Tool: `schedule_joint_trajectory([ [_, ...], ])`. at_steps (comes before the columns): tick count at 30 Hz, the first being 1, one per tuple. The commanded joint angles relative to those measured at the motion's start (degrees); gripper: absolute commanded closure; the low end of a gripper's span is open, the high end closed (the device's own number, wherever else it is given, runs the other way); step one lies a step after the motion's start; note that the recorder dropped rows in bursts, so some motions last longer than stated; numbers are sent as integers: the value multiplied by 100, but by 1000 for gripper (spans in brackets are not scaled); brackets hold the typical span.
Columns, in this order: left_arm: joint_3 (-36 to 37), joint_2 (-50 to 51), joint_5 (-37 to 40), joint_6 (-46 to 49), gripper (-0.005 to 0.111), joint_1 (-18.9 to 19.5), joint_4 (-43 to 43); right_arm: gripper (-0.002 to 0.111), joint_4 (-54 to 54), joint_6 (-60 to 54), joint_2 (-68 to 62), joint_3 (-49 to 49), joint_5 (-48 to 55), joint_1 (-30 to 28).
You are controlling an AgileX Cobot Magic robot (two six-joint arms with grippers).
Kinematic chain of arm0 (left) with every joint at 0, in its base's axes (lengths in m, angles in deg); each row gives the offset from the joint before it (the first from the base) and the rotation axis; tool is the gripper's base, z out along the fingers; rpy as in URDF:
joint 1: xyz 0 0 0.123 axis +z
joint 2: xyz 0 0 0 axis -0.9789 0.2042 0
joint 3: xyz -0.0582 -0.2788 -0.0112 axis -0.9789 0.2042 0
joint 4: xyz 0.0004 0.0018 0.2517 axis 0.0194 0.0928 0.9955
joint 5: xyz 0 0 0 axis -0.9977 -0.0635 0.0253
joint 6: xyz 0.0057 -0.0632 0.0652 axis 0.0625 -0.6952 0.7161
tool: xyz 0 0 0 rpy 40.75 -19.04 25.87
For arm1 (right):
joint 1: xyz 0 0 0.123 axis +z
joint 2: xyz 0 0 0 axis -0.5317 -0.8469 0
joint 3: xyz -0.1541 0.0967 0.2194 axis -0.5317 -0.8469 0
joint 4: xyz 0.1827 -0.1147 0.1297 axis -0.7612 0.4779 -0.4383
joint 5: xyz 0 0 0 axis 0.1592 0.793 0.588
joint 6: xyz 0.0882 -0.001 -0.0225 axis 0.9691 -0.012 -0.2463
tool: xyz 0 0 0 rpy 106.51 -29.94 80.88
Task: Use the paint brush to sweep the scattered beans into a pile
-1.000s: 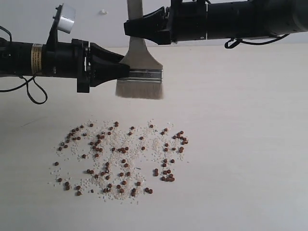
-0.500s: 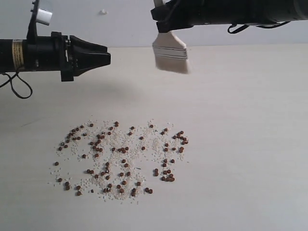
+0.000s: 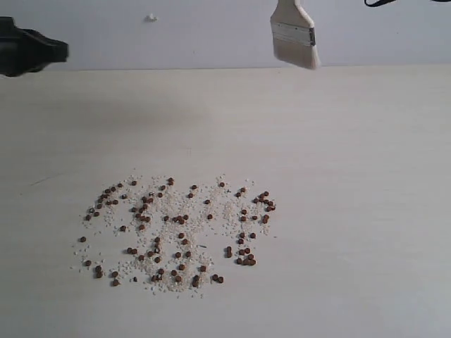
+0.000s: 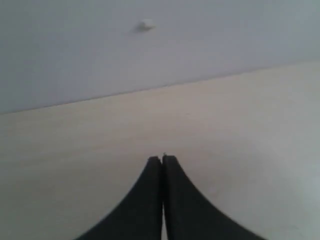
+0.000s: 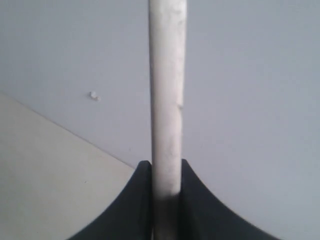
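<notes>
Reddish-brown round beans [image 3: 176,229], dozens of them, lie scattered among fine white rice-like grains [image 3: 211,208] on the near part of the pale wooden table [image 3: 366,183]. The loose patch is the same as one second ago: no bean shifted, no pile formed. Sweeping not yet begun.

Farther back, left side: the black left gripper [image 3: 62,50] now shows only its tip at the frame edge; a second ago it sat at the brush ferrule. In the left wrist view its fingers are pressed together with nothing between them.

Farthest, against the grey wall [image 3: 176,35]: the flat paint brush with pale wooden handle, silver ferrule and cream bristles [image 3: 294,34] hangs bristles-down at the top of the exterior view. It is higher and further right than half a second ago, well apart from the beans. In the right wrist view the right gripper [image 5: 166,167] pinches the handle between its two fingers.

Judgement: handover complete; the right arm alone carries the brush. The brush must come down beside the patch's outer edge before any stroke.
</notes>
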Motion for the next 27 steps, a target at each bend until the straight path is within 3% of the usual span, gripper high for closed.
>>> schedule_joint_trajectory([
  [1,613,-1096,1357,500,107,10,-1008,108,1220,1021,215,45,-435,161],
  [4,1182,-1914,1461,1571,107,10,-2132,108,2163,1830,251,35,-589,424],
  [7,1809,-2714,1276,3142,107,10,-3832,108,2857,2481,274,35,-678,703],
  [11,2847,-3801,554,5336,107,10,-6314,108,3380,3061,322,35,-718,887],
  [13,3329,-4292,177,5972,107,10,-7001,108,3380,3189,349,35,-696,887],
  [27,5393,-6489,-544,6485,107,10,-7167,108,4123,3784,491,35,-82,887],
])
